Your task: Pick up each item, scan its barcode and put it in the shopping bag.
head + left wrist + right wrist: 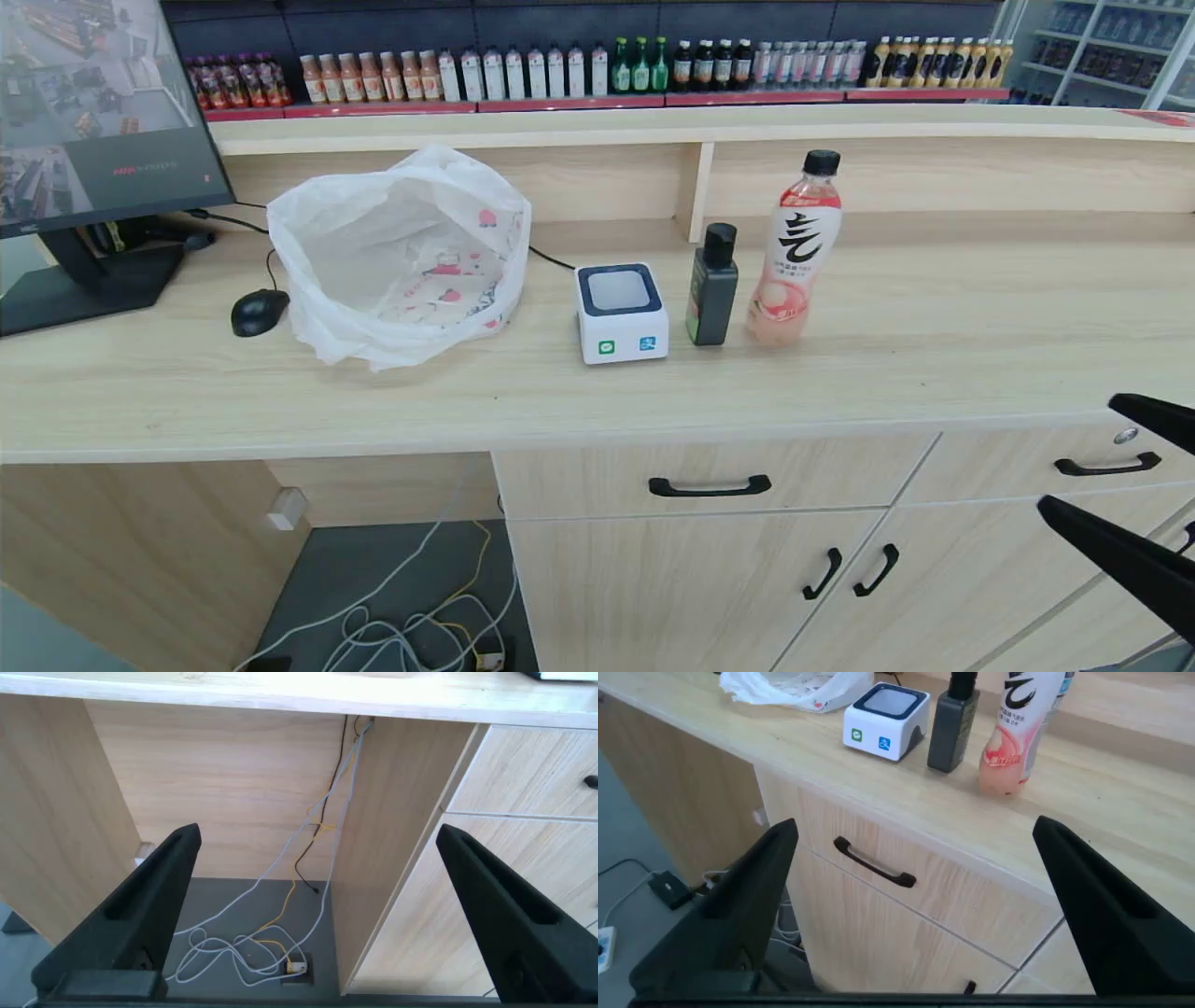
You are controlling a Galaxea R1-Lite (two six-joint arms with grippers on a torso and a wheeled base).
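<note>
On the wooden counter [560, 392] a pink drink bottle [795, 252] with a black cap stands upright, with a dark grey-green bottle [712, 286] just left of it. A white barcode scanner box [621, 311] sits left of both. Farther left, a white plastic shopping bag [401, 257] stands open. The right wrist view looks down at the scanner [885, 721], the dark bottle [953, 723] and the pink bottle [1022, 728]. My right gripper [1134, 485] hangs open, in front of the counter, above the height of its top. My left gripper [318, 915] is open in front of the counter, facing the cable recess.
A monitor [93, 112] and a black mouse [259, 311] sit at the counter's left. A raised shelf [653, 131] runs behind the items, with a store shelf of bottles [597, 70] beyond. Drawers with black handles [709, 486] front the counter. Cables [271, 943] lie on the floor.
</note>
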